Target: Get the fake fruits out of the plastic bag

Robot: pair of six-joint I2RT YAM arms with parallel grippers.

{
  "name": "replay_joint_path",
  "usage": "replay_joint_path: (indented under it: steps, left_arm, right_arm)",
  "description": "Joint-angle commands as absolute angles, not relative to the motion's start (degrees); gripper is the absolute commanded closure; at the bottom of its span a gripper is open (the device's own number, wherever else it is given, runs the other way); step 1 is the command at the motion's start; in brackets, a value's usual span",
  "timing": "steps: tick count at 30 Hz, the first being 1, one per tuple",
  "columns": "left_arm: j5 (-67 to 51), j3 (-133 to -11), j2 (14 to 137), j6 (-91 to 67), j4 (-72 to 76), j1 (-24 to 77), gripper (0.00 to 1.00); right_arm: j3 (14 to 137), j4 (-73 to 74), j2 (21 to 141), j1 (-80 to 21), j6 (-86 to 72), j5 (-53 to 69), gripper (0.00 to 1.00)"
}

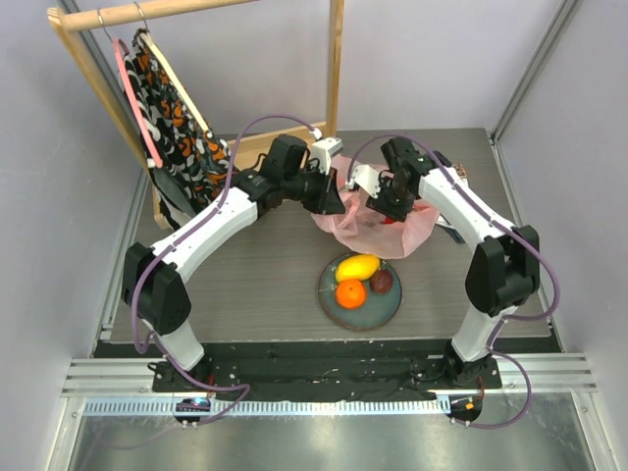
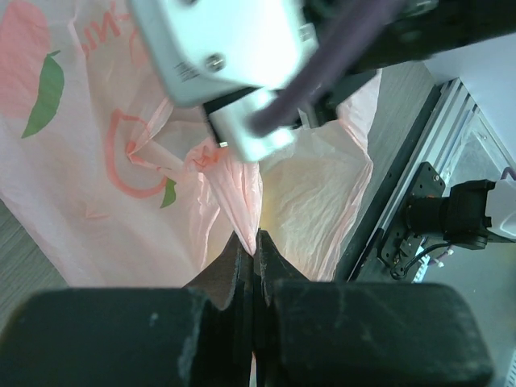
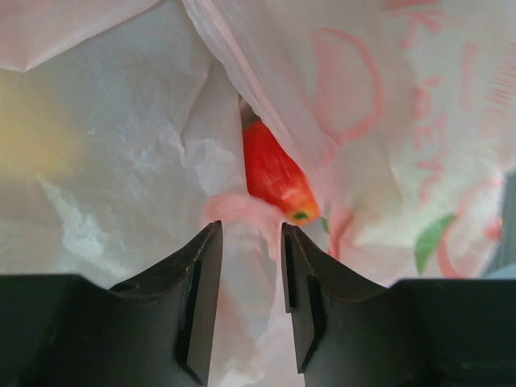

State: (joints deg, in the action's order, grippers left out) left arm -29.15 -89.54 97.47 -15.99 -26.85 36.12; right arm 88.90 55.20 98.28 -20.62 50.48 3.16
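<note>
The pink plastic bag (image 1: 397,234) lies behind the plate (image 1: 337,311), which holds a yellow mango (image 1: 357,267), an orange (image 1: 350,292) and a dark purple fruit (image 1: 382,282). My left gripper (image 1: 337,201) is shut on a pinched fold of the bag (image 2: 242,197) at its left edge. My right gripper (image 1: 377,214) is open at the bag's mouth. In the right wrist view a red object (image 3: 274,177) shows inside the bag (image 3: 121,153), just beyond my open fingertips (image 3: 208,242).
A wooden rack (image 1: 98,59) with a patterned black, orange and white cloth (image 1: 177,137) stands at the back left. Metal rails (image 1: 314,378) run along the table's near edge.
</note>
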Motion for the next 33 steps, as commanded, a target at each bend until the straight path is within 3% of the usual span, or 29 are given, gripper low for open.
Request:
replay_joint_path:
  steps: [1,11,15,16,33]
  left_arm:
    - [-29.97,-89.38,95.1,-14.85,-25.75,36.3,1.0]
    - [-29.88,-88.59,95.01,-14.85,-25.4,36.3,1.0]
    - [-30.06,-89.03,95.45,-15.12,-25.4,36.3,1.0]
    - [-30.06,-89.21,95.54,-15.12,-25.31,36.3,1.0]
    - [-29.44,-87.45,93.96,-14.5,-25.84,36.3,1.0]
  right_arm:
    - [93.25,56.6,100.98,-20.65,54.4,6.59,0.57]
    - [95.45,57.83,105.11,-21.18,58.18,6.24,0.46]
    - [95.27,57.66,107.48,-21.27,58.71,5.54,0.3]
    - [95.53,57.66,108.01,-21.18,58.71,4.84,0.1]
    - [98.33,55.1,112.59,-19.07,60.21,2.27,0.09]
